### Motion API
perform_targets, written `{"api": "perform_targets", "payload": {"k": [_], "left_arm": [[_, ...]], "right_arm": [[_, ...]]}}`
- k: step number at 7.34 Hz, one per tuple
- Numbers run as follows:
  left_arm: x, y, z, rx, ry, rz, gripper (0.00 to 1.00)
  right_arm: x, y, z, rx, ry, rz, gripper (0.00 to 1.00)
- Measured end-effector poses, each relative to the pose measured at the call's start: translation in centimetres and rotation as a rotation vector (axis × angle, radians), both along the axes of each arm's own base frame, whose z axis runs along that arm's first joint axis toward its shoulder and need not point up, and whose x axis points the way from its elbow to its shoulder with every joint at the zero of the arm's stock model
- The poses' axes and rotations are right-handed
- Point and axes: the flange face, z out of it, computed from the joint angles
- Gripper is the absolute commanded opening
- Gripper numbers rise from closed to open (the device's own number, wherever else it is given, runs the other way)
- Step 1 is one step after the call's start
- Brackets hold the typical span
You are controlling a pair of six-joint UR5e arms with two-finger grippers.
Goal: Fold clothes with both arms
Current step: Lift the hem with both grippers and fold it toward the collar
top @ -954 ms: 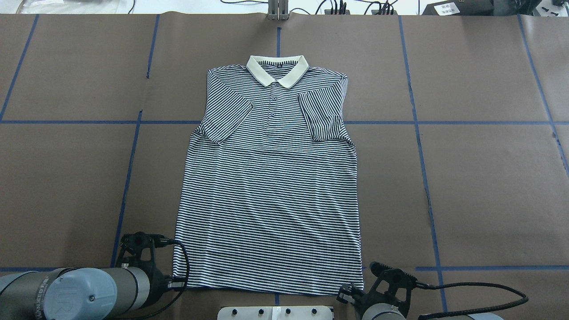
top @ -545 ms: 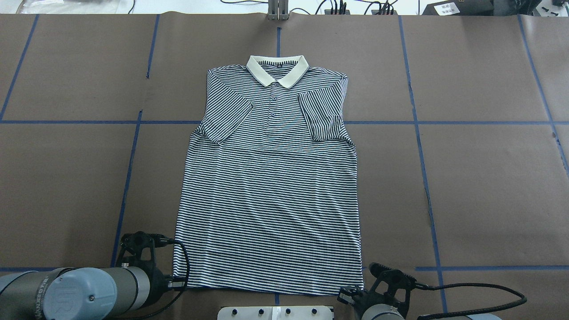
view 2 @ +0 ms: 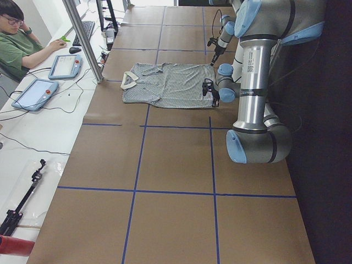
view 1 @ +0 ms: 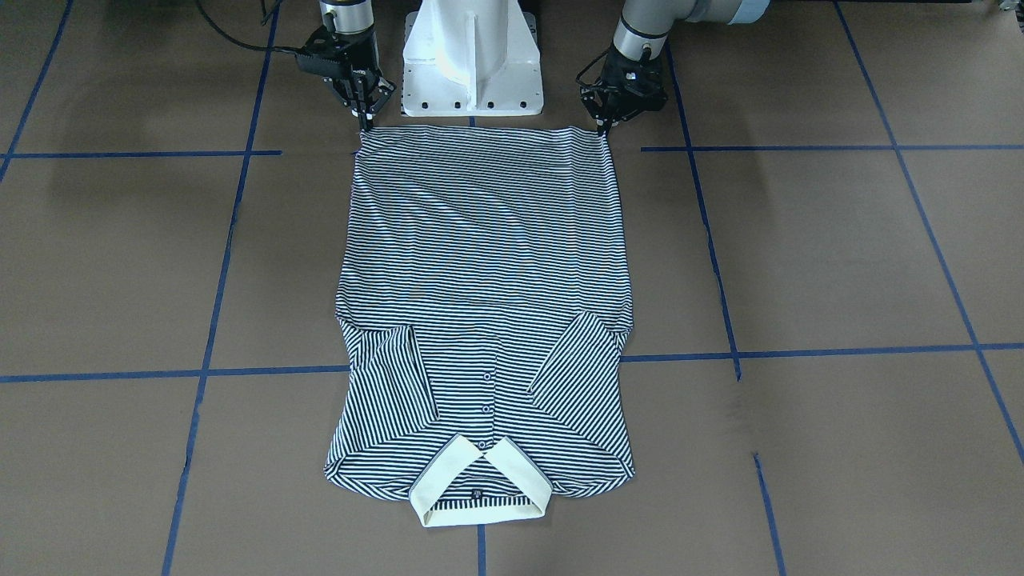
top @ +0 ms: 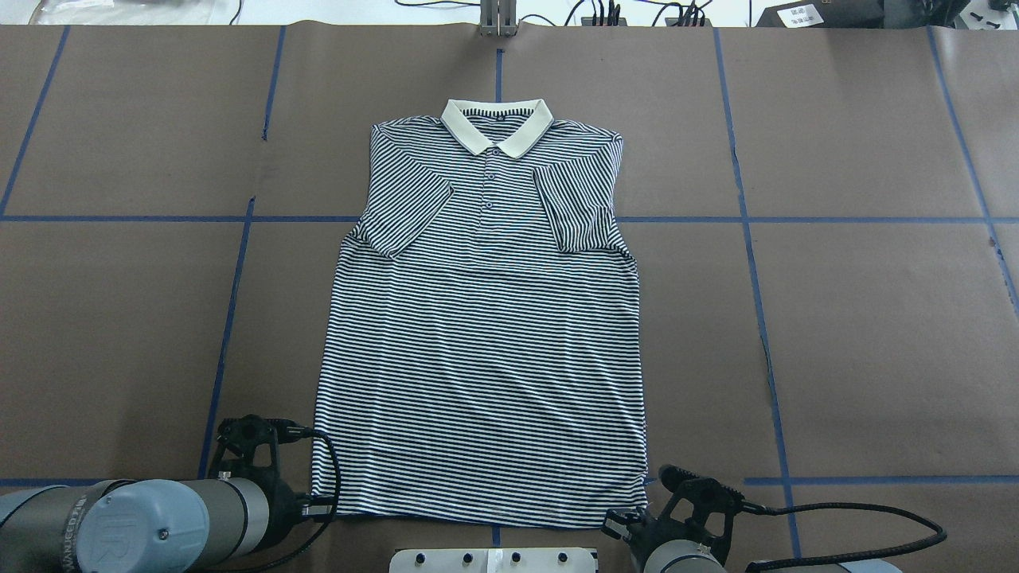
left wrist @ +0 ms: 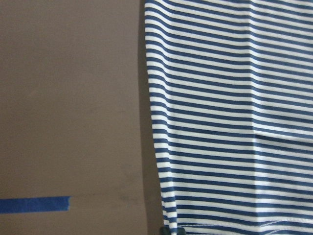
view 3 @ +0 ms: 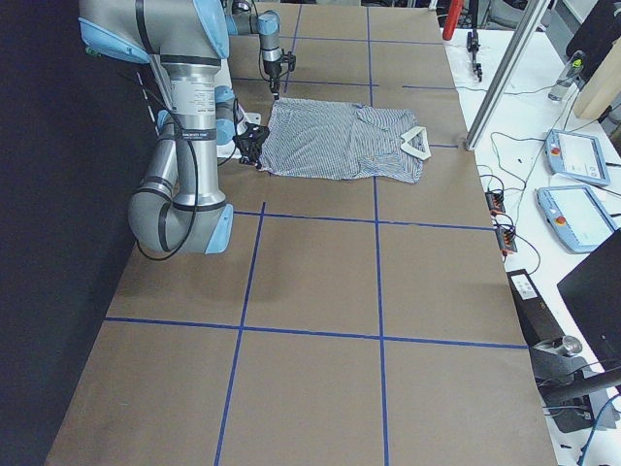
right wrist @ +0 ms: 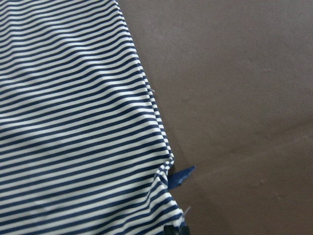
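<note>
Left claw (view 1: 602,130), right claw (view 1: 366,124), shirt (view 1: 480,264), collar (view 1: 448,478) pointing away

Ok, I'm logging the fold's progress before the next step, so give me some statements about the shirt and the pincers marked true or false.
1. The polo shirt lies front up, with its buttons showing. True.
2. Both sleeves are spread out to the sides. False: the one sleeve and the other sleeve are folded in over the chest.
3. The collar is at the end nearest the white base. False: the collar is at the far end, and the hem is nearest the base.
4. The left pincer and the right pincer are each at a hem corner. True.
5. The shirt's body is folded in half. False: it lies at full length.
</note>
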Motion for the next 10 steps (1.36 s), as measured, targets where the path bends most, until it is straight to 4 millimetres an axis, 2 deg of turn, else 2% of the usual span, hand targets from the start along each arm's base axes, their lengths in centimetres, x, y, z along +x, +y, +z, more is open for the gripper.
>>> {"api": "perform_targets", "payload": {"k": [1, 2, 4, 5, 6, 7, 8, 9, 10], "left_arm": [[-1.0, 0.1, -1.7, 0.001, 0.009, 0.009, 0.0], [-2.9, 0.4, -4.7, -0.001, 0.009, 0.039, 0.0], [-9.4, 0.1, -13.5, -0.027, 0.018, 0.104, 0.0], [-12.5, -1.1, -17.4, -0.048, 0.029, 0.095, 0.0], [-14.8, -2.6, -20.1, -0.05, 0.039, 0.082, 0.0], [-15.4, -3.9, -21.0, -0.016, 0.029, 0.089, 0.0], [-14.9, -6.2, -21.0, 0.038, -0.005, 0.093, 0.0], [-14.6, -9.9, -20.8, 0.087, -0.047, 0.074, 0.0], [-14.5, -13.4, -20.5, 0.117, -0.087, 0.048, 0.0]], "right_arm": [[1.6, -1.0, -1.6, 0.005, -0.025, 0.01, 0.0], [4.1, -1.8, -3.8, 0.009, -0.04, 0.004, 0.0], [11.6, -2.5, -9.4, -0.013, -0.062, -0.033, 0.0], [15.6, -2.9, -11.8, -0.049, -0.071, -0.051, 0.0], [18.5, -3.7, -13.7, -0.093, -0.082, -0.064, 0.0], [19.6, -4.9, -15.1, -0.099, -0.085, -0.073, 0.0], [19.5, -6.9, -16.1, -0.067, -0.074, -0.071, 0.0], [19.2, -10.0, -16.7, -0.025, -0.049, -0.055, 0.0], [18.9, -14.0, -17.0, -0.004, -0.031, -0.041, 0.0]]}}
